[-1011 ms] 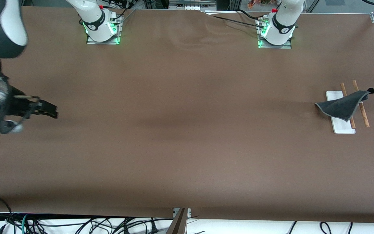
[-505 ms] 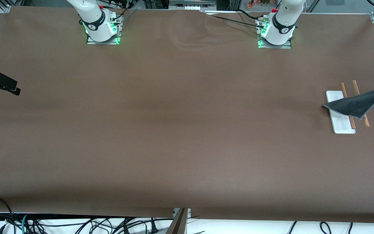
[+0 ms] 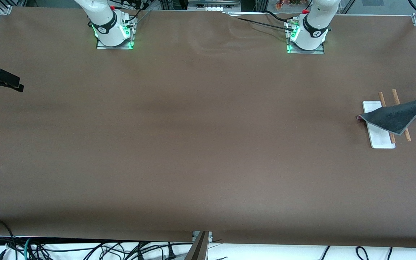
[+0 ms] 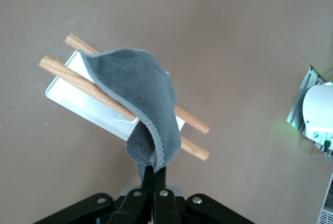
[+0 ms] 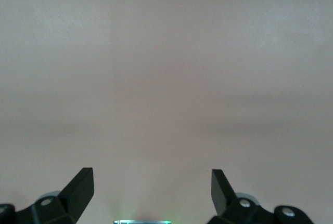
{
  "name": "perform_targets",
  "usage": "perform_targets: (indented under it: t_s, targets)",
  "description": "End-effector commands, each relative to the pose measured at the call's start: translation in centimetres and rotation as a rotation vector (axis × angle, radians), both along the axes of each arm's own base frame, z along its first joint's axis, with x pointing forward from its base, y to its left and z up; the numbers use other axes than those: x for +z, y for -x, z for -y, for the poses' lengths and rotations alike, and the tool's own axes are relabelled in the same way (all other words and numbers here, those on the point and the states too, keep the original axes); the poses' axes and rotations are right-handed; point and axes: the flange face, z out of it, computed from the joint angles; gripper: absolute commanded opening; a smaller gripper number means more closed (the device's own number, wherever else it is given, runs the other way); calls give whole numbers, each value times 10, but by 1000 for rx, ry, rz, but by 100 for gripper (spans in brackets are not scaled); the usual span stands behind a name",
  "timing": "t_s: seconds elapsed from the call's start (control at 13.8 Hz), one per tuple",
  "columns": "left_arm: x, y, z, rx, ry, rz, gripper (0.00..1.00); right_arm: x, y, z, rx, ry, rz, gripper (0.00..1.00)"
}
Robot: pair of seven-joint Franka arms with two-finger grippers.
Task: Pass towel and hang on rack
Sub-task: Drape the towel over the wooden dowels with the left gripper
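**Towel draped over rack, corner held by left gripper**

A wide brown table [image 3: 208, 144] seen from above; two white arm bases stand along its top edge. The rack [image 3: 377, 139] sits near the edge at the left arm's end of the table; it has a flat white base and two thin wooden rods [image 4: 57, 67] lying parallel. The towel [image 3: 392, 117], dark grey side up with a pale stitched border, lies across both rods and over part of the base; a sliver of pink shows at its low corner. The left gripper [image 4: 154, 174] is over the table edge beside the rack; its jaws are clenched on one towel corner, lifting that corner off the rods. The right gripper [image 5: 151, 187] waits over the table edge at the right arm's end; its fingers [image 5: 80, 185] are spread wide, grasping nothing; bare tabletop lies beneath them.
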Motion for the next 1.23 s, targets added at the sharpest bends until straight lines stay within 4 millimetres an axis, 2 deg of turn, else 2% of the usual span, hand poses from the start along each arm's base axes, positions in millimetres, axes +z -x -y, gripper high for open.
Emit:
perform_targets:
  t_s: [0.0,0.07,0.36,0.51,0.58,0.65,0.87,1.01,1.16]
  targets:
    - [-11,3,-29,-45,9,11,0,-1,5,-7,23,-6,-12,100]
    - [-16,10,-38,-29,15,8,0,-2,3,-8,28,-8,-12,100]
    - [-26,16,-55,-5,-11,31,1,-4,1,-15,42,-6,-14,100]
    - [-36,20,-65,-36,0,60,26,-3,1,-15,42,-5,-9,100]
    - [-42,21,-69,-51,16,72,51,-3,1,-15,42,-5,-9,100]
    - [-43,23,-70,-55,24,78,100,-4,1,-15,42,-5,-12,100]
    - [-38,21,-70,-49,27,92,100,-4,0,-15,43,-3,-11,100]
    - [-29,12,-69,-53,5,112,100,-4,0,-15,43,-5,-9,100]
    - [-23,-22,-55,-125,-44,174,100,-4,0,-15,43,-5,-9,100]
